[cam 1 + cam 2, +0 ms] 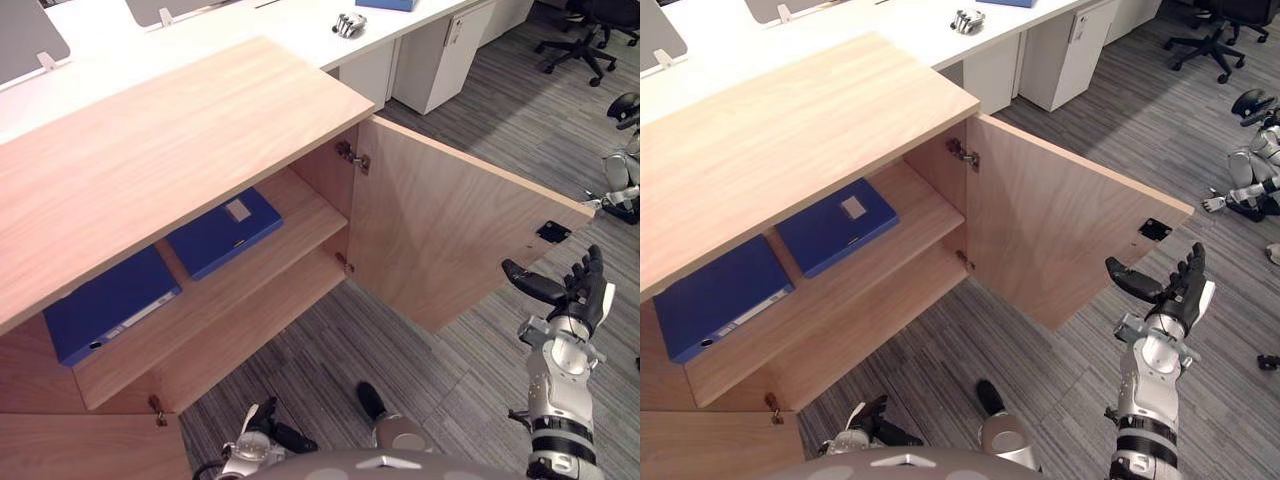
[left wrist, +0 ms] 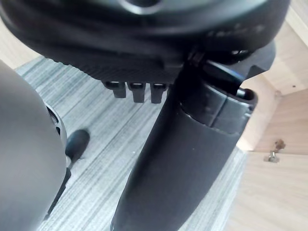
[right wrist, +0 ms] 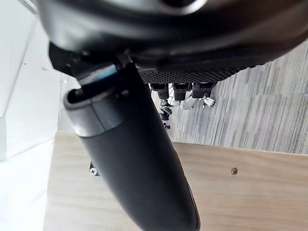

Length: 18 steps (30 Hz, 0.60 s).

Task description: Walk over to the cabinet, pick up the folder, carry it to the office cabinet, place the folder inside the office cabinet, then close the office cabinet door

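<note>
Two blue folders lie flat on the middle shelf of the open wooden cabinet [image 1: 150, 150]: one [image 1: 222, 230] toward the right, the other [image 1: 108, 303] further left. The cabinet's right door [image 1: 440, 230] stands wide open. My right hand [image 1: 585, 290] is raised just past that door's outer edge, open, fingers straight and thumb spread, holding nothing. In the right wrist view its thumb [image 3: 130, 159] shows against the door's wood [image 3: 240, 192]. My left hand [image 1: 262, 432] hangs low by my body, open and empty, with the cabinet's lower corner [image 2: 269, 154] beside it.
The cabinet's left door [image 1: 90, 445] is open at the lower left. White desks [image 1: 300, 25] and a white pedestal [image 1: 440, 60] stand behind the cabinet. An office chair [image 1: 585, 40] and another robot [image 1: 622, 170] are on the carpet to the right.
</note>
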Tool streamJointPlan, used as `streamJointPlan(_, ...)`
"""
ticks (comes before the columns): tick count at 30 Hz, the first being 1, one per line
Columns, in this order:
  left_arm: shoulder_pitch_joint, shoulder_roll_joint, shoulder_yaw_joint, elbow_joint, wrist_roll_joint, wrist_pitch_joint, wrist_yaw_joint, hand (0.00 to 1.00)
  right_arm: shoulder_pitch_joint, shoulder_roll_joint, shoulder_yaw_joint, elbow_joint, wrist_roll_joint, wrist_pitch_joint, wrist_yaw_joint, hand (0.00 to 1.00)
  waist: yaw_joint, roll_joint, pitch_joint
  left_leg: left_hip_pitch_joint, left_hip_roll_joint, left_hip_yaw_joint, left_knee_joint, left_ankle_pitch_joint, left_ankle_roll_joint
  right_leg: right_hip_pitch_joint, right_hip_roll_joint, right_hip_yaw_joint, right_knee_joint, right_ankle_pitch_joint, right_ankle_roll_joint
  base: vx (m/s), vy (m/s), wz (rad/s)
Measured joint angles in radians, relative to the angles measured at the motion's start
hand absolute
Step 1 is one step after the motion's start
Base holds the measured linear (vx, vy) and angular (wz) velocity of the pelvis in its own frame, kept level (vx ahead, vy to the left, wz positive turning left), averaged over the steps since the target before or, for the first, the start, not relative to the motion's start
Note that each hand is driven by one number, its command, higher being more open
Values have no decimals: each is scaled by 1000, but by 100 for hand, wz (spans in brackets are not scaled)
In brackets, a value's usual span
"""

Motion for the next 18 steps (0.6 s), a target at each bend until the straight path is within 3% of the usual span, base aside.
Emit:
streamJointPlan(9, -7, 4, -4, 0, 1, -14, -10, 100, -60, -77, 105, 95, 35, 1, 36, 100, 6, 17, 19, -24, -1, -10, 7, 0, 0, -21, -3, -4, 2, 5, 3, 0, -2, 0)
streamJointPlan(18, -20, 6, -9, 0, 3, -14, -18, 100, -107, -106, 107, 125, 45, 1, 31, 100, 3, 29, 35, -38, 1, -37, 7, 5, 7, -21, -7, -42, -9, 17, 2, 21, -14, 7)
